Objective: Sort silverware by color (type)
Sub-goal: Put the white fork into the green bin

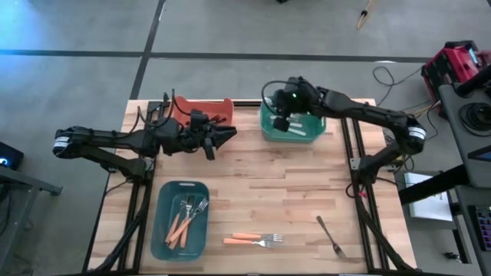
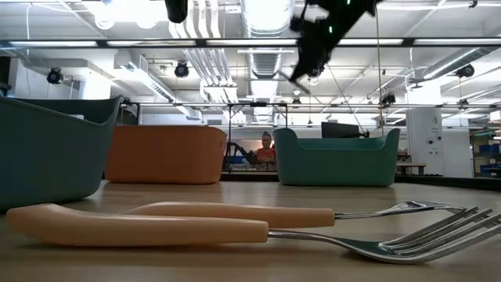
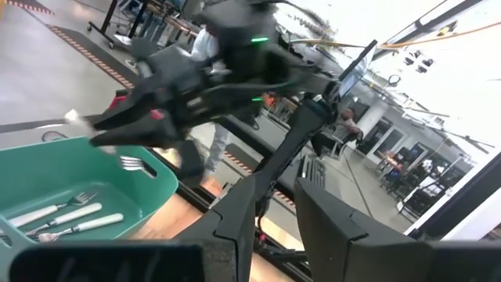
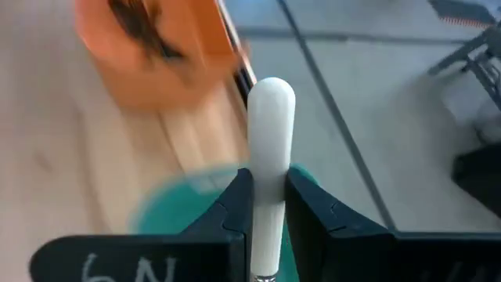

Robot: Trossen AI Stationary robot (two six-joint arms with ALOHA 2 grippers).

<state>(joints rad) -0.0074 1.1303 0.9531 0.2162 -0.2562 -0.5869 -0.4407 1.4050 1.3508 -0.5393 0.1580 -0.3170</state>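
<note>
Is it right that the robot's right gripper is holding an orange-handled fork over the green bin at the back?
Not quite. The right gripper is shut on a white-handled utensil, not an orange one, as the right wrist view shows. The rest is right: in the high view it hangs over the green bin at the back of the table.

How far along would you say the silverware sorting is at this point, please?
Done: white-handled utensils lie in the green bin, orange-handled forks in the blue tray. In hand: the right gripper holds a white-handled utensil. Left: two orange-handled forks and a dark fork on the table.
</note>
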